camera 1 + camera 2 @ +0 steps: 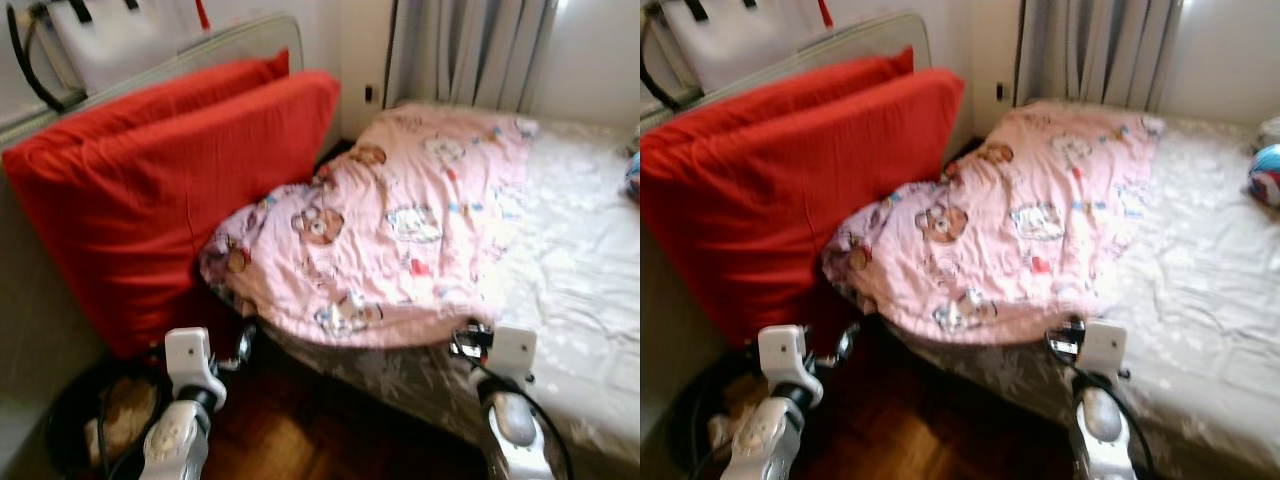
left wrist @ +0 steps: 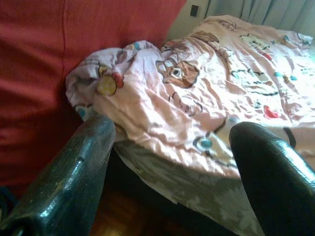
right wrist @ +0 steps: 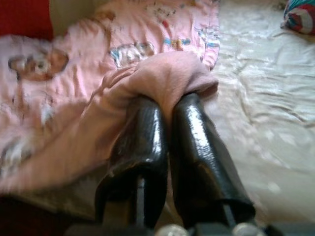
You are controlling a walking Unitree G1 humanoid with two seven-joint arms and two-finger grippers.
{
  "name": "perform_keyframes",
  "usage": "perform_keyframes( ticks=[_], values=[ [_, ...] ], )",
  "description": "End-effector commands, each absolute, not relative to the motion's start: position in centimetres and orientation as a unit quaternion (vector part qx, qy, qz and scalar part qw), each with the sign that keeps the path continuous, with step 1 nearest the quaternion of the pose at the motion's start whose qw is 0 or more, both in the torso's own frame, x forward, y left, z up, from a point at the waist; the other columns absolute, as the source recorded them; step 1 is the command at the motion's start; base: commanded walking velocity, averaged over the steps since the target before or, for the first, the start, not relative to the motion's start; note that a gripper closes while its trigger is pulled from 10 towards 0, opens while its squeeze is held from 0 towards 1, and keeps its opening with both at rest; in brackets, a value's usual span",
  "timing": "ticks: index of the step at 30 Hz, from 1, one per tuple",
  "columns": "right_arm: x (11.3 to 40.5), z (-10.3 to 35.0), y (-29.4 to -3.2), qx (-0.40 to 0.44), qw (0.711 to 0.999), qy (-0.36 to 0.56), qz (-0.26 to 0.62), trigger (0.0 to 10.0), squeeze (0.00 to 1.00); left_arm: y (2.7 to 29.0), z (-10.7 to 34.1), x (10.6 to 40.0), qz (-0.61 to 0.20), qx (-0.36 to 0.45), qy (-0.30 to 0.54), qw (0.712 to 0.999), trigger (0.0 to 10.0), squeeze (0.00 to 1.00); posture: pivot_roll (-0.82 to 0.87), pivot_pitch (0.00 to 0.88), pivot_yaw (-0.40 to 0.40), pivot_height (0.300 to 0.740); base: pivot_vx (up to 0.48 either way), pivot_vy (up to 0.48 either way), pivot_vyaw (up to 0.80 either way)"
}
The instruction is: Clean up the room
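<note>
A pink blanket point(image 1: 400, 220) printed with cartoon bears lies crumpled over the left half of the bed, on a pale patterned sheet point(image 1: 590, 270). My right gripper point(image 3: 170, 101) is at the blanket's near edge, shut on a fold of the pink cloth, which drapes over its fingertips. My left gripper point(image 2: 172, 132) stands open, low beside the bed, a short way from the blanket's bunched corner point(image 2: 106, 83) by the red cushions. Nothing is between its fingers.
Two big red cushions point(image 1: 150, 180) lean against the wall left of the bed. A dark basket point(image 1: 100, 420) sits on the wooden floor point(image 1: 290, 430) at lower left. A colourful round thing point(image 1: 1265, 175) lies at the bed's far right. Grey curtains point(image 1: 470, 50) hang behind.
</note>
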State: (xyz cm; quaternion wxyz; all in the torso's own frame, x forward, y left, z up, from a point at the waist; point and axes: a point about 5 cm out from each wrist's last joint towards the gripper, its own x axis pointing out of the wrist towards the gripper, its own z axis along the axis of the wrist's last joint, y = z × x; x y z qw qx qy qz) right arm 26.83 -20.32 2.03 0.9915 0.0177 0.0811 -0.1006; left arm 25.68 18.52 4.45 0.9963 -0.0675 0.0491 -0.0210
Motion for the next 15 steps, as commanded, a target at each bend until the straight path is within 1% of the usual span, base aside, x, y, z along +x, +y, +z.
perform_keyframes(
  ticks=[1, 8, 10, 12, 15],
  values=[
    [27.3, 2.4, -20.2, 0.016, 0.992, 0.077, -0.103, 10.0, 0.0, 18.9, 4.4, 25.6, -0.017, -0.058, 0.053, 0.997, 10.0, 0.0, -0.02, 0.036, 0.032, 0.74, 0.0, 0.0, 0.0],
    [27.1, 1.8, -20.4, 0.018, 0.989, 0.101, -0.11, 10.0, 0.0, 18.9, 4.2, 25.6, -0.017, -0.056, 0.058, 0.997, 10.0, 0.0, -0.02, 0.037, 0.031, 0.74, 0.0, 0.0, 0.0],
    [27.0, 1.2, -20.3, 0.011, 0.985, 0.127, -0.112, 10.0, 0.0, 18.8, 4.1, 25.5, -0.019, -0.056, 0.06, 0.996, 10.0, 0.0, -0.02, 0.036, 0.031, 0.74, 0.0, 0.0, 0.0],
    [27.0, 1.2, -20.3, 0.012, 0.985, 0.128, -0.112, 10.0, 0.0, 18.8, 4.1, 25.5, -0.019, -0.056, 0.06, 0.996, 10.0, 0.0, -0.02, 0.035, 0.031, 0.74, 0.0, 0.0, 0.0],
    [26.7, 0.3, -20.4, 0.013, 0.98, 0.16, -0.118, 10.0, 0.0, 18.7, 4.1, 25.6, -0.021, -0.055, 0.062, 0.996, 10.0, 0.0, -0.02, 0.035, 0.031, 0.74, 0.0, 0.0, 0.0]
  ],
)
